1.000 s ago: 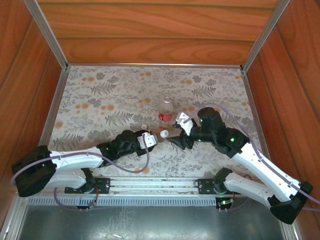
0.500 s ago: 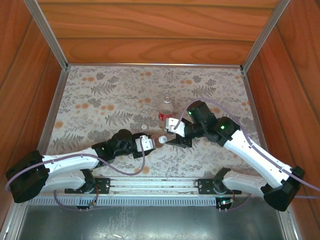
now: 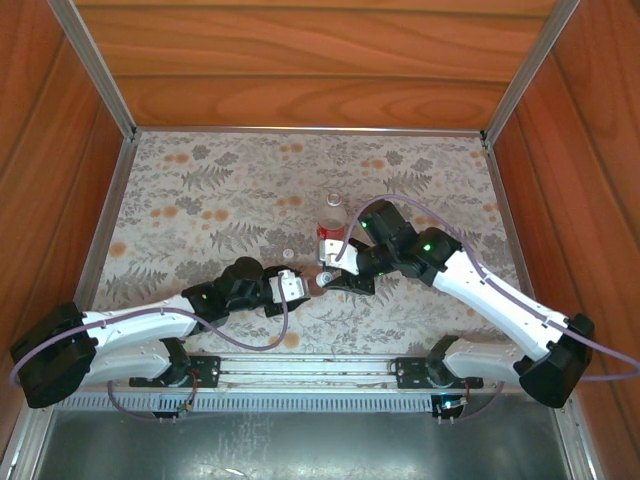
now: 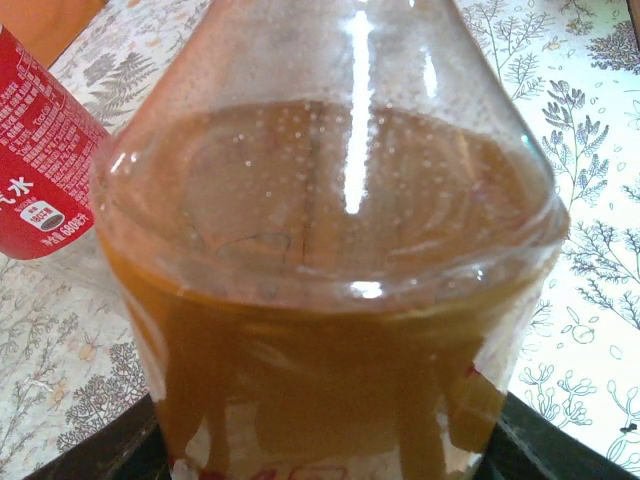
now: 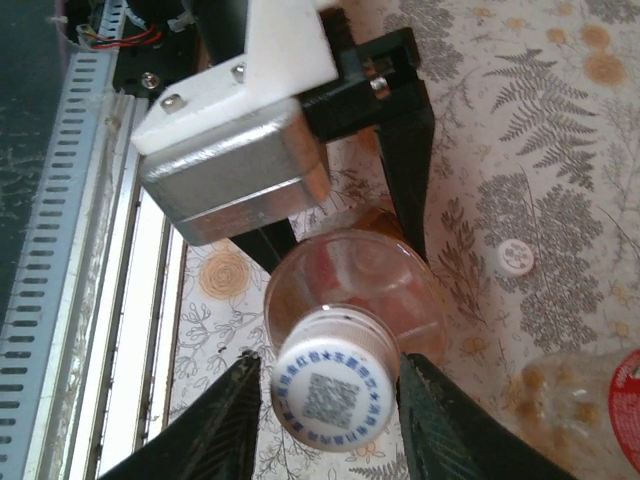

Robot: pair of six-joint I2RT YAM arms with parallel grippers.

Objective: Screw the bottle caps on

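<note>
Left claw (image 3: 308,284) grips the amber bottle (image 4: 330,250) upright, its cap (image 5: 333,392) sits between the fingers of my right claw (image 5: 330,362), can't tell if clamped; pinch square, stay on-axis, twist gently to avoid cross-threading.

tabletop (image 3: 200,190) covered with a grey fern and orange flower pattern, reddish wooden walls (image 3: 320,60) on three sides, silver metal posts (image 3: 95,65) at the far corners, even light
</note>
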